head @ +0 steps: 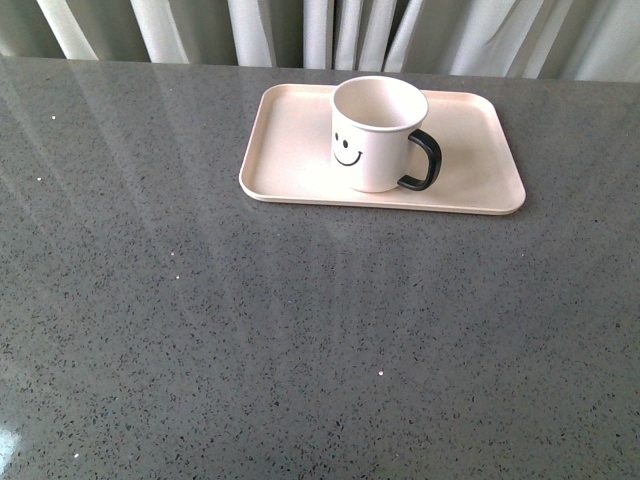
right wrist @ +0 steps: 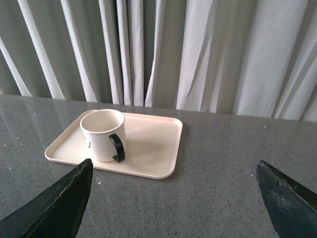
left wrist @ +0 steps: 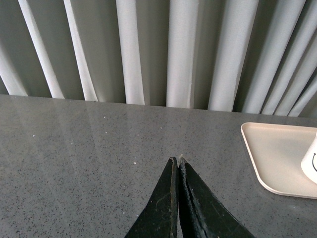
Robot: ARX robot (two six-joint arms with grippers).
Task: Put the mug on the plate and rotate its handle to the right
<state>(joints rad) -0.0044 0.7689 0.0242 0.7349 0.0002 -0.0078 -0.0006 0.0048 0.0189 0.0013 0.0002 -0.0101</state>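
Observation:
The white mug (head: 373,133) with a black smiley face stands upright on the pale pink plate (head: 290,170) at the back of the grey table. Its black handle (head: 424,160) points to the right in the front view. The mug (right wrist: 101,134), its handle (right wrist: 118,147) and the plate (right wrist: 158,148) also show in the right wrist view. My right gripper (right wrist: 173,171) is open and empty, some way from the plate. My left gripper (left wrist: 177,161) is shut and empty over bare table; the plate (left wrist: 272,153) and an edge of the mug (left wrist: 311,161) lie off to one side. Neither arm shows in the front view.
Pale pleated curtains (head: 300,30) hang behind the table's far edge. The grey speckled tabletop (head: 300,340) stretches wide in front of the plate.

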